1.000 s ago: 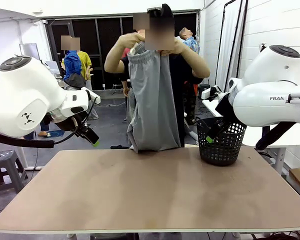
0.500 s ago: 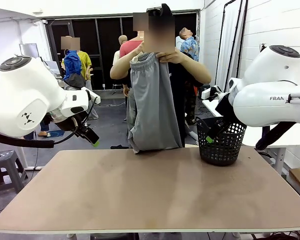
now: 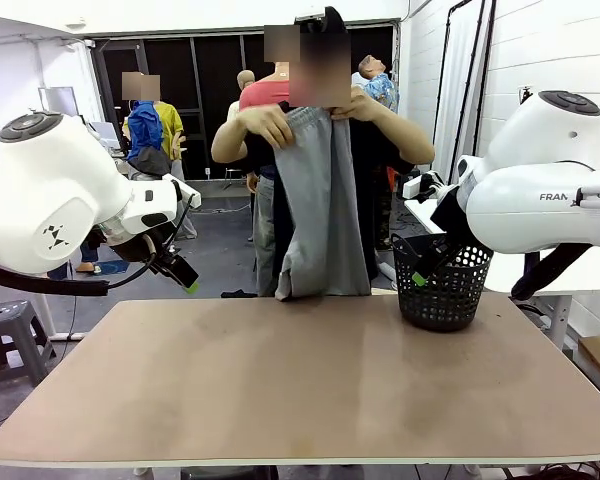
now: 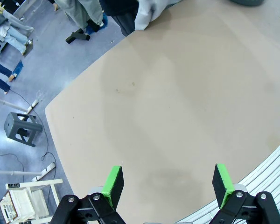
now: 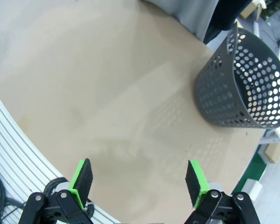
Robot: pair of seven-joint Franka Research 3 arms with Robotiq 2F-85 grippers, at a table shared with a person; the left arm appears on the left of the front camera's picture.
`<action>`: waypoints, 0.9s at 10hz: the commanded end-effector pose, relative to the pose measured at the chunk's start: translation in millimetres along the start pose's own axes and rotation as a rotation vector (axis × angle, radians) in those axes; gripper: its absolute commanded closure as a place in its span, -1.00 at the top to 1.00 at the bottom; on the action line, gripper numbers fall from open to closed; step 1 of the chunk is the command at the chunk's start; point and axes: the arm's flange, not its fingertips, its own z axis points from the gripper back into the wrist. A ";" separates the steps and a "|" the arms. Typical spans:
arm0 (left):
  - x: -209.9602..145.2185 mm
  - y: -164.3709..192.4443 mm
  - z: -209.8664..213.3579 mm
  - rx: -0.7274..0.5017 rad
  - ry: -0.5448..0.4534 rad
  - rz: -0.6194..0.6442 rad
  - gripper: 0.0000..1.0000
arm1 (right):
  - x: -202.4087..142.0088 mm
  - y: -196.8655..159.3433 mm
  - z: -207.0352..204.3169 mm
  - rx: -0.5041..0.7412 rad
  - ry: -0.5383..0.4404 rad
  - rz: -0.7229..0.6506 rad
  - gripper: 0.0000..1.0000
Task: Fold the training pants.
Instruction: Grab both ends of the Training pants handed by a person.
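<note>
your left gripper (image 4: 168, 181) hangs above the bare table top (image 4: 177, 107) with its two green pads (image 4: 114, 181) spread wide and nothing between them. in the front view the left gripper (image 3: 185, 279) sits off the table's left far corner, tilted down toward the board. your right gripper (image 5: 139, 179) is just as wide apart and also empty, looking down on the table with the black mesh basket (image 5: 238, 88) ahead of it at the right. from the front, the right gripper (image 3: 421, 274) shows just beside the basket's (image 3: 442, 290) near-left rim.

the training pants (image 3: 322, 210) are with neither gripper. a person (image 3: 395, 150) at the far side holds them up by the waistband at chest height, one hand (image 3: 268, 124) and the other hand (image 3: 356, 104) close together at the top. the grey cloth hangs straight down in a narrow column. its lower end reaches the table's (image 3: 300, 390) far edge; you can't tell whether it touches the board. it hangs left of the basket, apart from it. a corner of the pale cloth (image 4: 147, 11) shows at the top of the left wrist view.
</note>
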 end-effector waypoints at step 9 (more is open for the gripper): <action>-2.0 -0.2 -1.0 0.003 -0.004 0.000 1.00 | -0.9 0.4 -1.7 0.000 -0.004 0.002 1.00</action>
